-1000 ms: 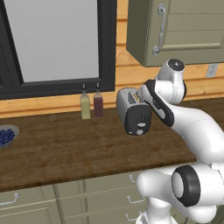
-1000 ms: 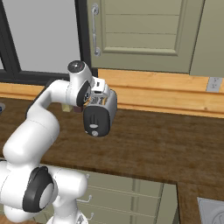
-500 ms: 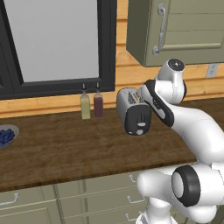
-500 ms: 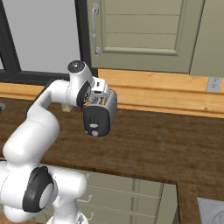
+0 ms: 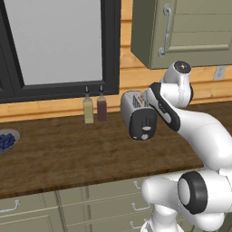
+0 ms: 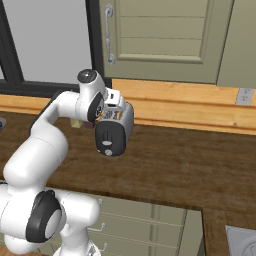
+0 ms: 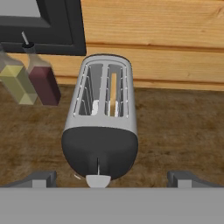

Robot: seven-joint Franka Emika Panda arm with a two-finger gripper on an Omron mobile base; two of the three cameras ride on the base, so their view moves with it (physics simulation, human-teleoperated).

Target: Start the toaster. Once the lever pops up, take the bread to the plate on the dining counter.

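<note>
2 steps make up this job, and the 1st, starting the toaster (image 7: 101,127), is done, with the wait for the lever to pop up now in hand: the lever (image 7: 98,180) has been pressed, judging by how low it sits, and the gripper (image 7: 111,177) is poised above it with nothing between its fingers. Largest first, the wood worktop (image 5: 68,154) carries everything, running dark brown under the window (image 5: 54,41) and the grey-green wall cabinet (image 5: 195,31). On it, the toaster stands toward the back wall, at about 3 o'clock of the 2 bottles, the yellow bottle (image 5: 88,108) and the dark red bottle (image 5: 102,108), which stand just beside it. It is a rounded silver-grey body with 2 slots and a glossy black end panel (image 6: 111,137) facing the robot. In the hand view the bread (image 7: 113,92) shows as a thin pale-orange edge in the right-hand slot, sunk low; the other slot shows a small white piece at the bottom. The lever sits at 6 o'clock of the black panel, a small pale knob below a narrow vertical slot.

The gripper's fingers are spread wide, 1 dark fingertip (image 7: 39,178) at 7 o'clock and the other at 5 o'clock of the toaster's end. The next move, I judge, calls for bringing a finger onto the knob and pushing it along the slot; a slip off so small a knob is the risk. At the far left a grey bowl of blue berries (image 5: 7,140) rests, well apart.
</note>
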